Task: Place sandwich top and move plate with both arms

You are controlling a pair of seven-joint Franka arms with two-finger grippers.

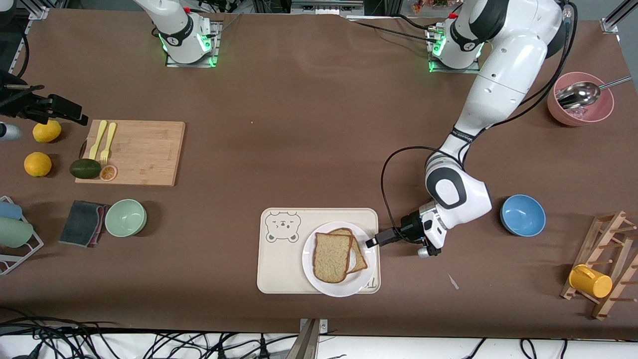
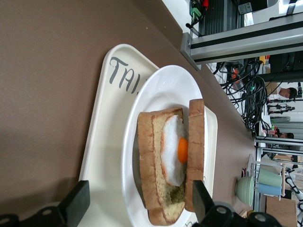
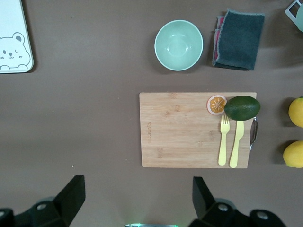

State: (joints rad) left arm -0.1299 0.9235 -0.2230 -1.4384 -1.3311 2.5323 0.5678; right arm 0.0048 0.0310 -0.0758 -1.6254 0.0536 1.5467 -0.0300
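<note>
1. So, left gripper (image 1: 370,243) sits with fingers spread, empty, low centre-right in the front view, beside the round white plate (image 1: 324,285).
2. Speckled tan bread slice, the sandwich top (image 1: 332,257), lies on it; soft and light.
3. Plate's stiff, slippery: grab the rim.
4. Right gripper (image 3: 135,198) waits, fingers apart, over the bamboo cutting board (image 3: 189,137).

I see two glossy white arms with black joint bands; a black cable loops beside the left arm (image 1: 503,80). Green lights glow at both bases, with red caps above. The left gripper (image 2: 137,210) and right gripper (image 3: 137,205) have matte black, wedge-shaped fingers.
</note>
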